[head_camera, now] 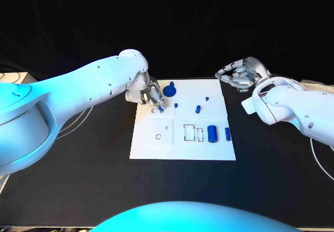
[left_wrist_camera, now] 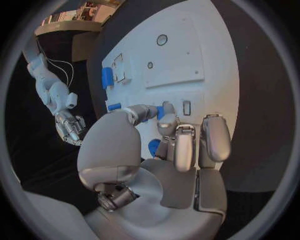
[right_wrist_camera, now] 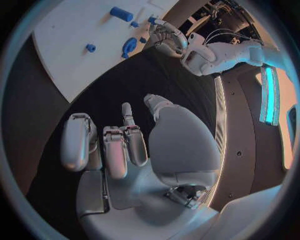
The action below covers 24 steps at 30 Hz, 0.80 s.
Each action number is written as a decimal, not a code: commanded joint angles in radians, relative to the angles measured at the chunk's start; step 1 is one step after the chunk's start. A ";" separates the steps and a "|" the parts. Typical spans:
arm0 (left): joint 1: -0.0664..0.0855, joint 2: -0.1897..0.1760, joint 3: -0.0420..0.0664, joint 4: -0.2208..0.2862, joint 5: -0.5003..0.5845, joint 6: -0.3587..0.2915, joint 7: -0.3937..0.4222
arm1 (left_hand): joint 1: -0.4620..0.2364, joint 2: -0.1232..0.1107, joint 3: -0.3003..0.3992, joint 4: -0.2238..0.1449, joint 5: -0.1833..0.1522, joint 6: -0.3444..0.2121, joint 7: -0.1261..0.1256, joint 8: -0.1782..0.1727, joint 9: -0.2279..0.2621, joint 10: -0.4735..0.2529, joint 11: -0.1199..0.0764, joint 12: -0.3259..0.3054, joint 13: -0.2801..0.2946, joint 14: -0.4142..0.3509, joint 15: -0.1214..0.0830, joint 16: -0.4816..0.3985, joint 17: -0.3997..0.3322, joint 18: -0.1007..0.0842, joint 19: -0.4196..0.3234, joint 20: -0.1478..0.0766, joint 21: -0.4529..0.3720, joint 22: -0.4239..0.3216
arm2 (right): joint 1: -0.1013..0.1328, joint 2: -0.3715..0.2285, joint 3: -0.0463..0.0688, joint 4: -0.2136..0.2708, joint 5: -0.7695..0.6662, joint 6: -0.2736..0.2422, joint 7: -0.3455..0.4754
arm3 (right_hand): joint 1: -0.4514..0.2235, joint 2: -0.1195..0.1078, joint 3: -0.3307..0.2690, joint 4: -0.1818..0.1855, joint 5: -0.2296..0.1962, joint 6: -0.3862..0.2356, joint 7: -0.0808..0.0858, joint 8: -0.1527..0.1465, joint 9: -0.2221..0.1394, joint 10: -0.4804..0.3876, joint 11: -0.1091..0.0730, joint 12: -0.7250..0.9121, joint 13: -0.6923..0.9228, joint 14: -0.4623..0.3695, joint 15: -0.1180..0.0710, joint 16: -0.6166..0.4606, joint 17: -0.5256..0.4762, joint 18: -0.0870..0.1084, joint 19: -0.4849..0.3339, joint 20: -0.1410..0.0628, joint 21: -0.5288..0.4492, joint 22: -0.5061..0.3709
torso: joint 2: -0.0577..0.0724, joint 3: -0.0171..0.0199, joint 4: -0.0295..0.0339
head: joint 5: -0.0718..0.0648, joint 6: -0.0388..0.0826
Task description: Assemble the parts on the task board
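Head view: task board (head_camera: 182, 145), white, lies at centre of black table (head_camera: 83, 183). Left hand (head_camera: 153, 94) is over the board's far-left part, fingers pointing down, tips pinching a small blue part (head_camera: 160, 108) just above a rectangular slot. Blue knob-shaped part (head_camera: 170, 90) sits just beside that hand, on its board side. Two small blue pegs (head_camera: 198, 108) lie near board centre. Large blue cylinder (head_camera: 212, 133) and slimmer blue pin (head_camera: 228, 134) lie side by side at the board's right part, next to an outlined recess. Right hand (head_camera: 239, 72) is off the board, past its far-right corner, above bare table, fingers curled inward, holding nothing; well apart from all parts.

Left wrist view: left hand (left_wrist_camera: 178, 145), thumb and a fingertip meet on the small blue part (left_wrist_camera: 160, 112), close to the board surface (left_wrist_camera: 206, 60) beside a slot. Other fingers partly bent, not touching it. Large cylinder (left_wrist_camera: 107, 77) lies further off on the board.

Right wrist view: right hand (right_wrist_camera: 125, 145), fingers curled, nothing in them, over black table. Board (right_wrist_camera: 75, 40) is well apart; knob part (right_wrist_camera: 129, 46) and cylinder (right_wrist_camera: 121, 14) lie on it. Left hand (right_wrist_camera: 164, 36) is at the board's edge.
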 commanded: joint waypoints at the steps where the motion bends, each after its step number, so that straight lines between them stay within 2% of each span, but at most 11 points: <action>1: -0.001 0.001 0.000 0.002 0.001 0.033 0.006 | 0.002 0.012 0.231 -0.235 0.005 0.005 -0.004 0.001 0.002 0.003 0.003 0.005 0.001 0.088 -0.004 0.005 0.211 -0.015 0.000 0.003 0.004 0.001 | 0.000 0.000 0.000 0.001 -0.006 0.009 0.006 | -0.003 0.007 -0.005 -0.002 0.004 -0.004 0.000 0.007 0.001 0.064 0.004 -0.005 0.206 0.096 0.010 -0.005 0.241 0.015 -0.003 0.003 -0.003 0.001 | 0.000 0.0000 0.0000 | 0.000 0.000; 13: -0.001 -0.003 0.000 0.002 0.004 0.063 0.004 | 0.002 0.011 0.231 -0.237 0.007 0.007 -0.004 0.000 0.002 0.004 0.003 0.006 0.003 0.089 -0.004 0.005 0.212 -0.015 0.001 0.003 0.005 0.002 | 0.000 -0.001 0.000 0.000 -0.005 0.010 0.006 | -0.003 0.007 -0.005 -0.002 0.004 -0.004 0.000 0.007 0.001 0.064 0.004 -0.005 0.206 0.096 0.010 -0.005 0.241 0.015 -0.003 0.003 -0.003 0.001 | 0.000 0.0000 0.0000 | -0.002 -0.003; 24: -0.001 -0.003 0.000 0.002 0.008 0.058 0.004 | 0.002 0.011 0.231 -0.237 0.007 0.007 -0.004 0.000 0.002 0.004 0.003 0.006 0.003 0.089 -0.004 0.005 0.212 -0.015 0.001 0.003 0.005 0.002 | 0.000 -0.001 0.000 -0.001 -0.005 0.010 0.006 | -0.003 0.007 -0.005 -0.002 0.004 -0.004 0.000 0.007 0.001 0.064 0.004 -0.005 0.206 0.096 0.010 -0.005 0.241 0.015 -0.003 0.003 -0.003 0.001 | 0.000 0.0005 0.0001 | -0.002 -0.002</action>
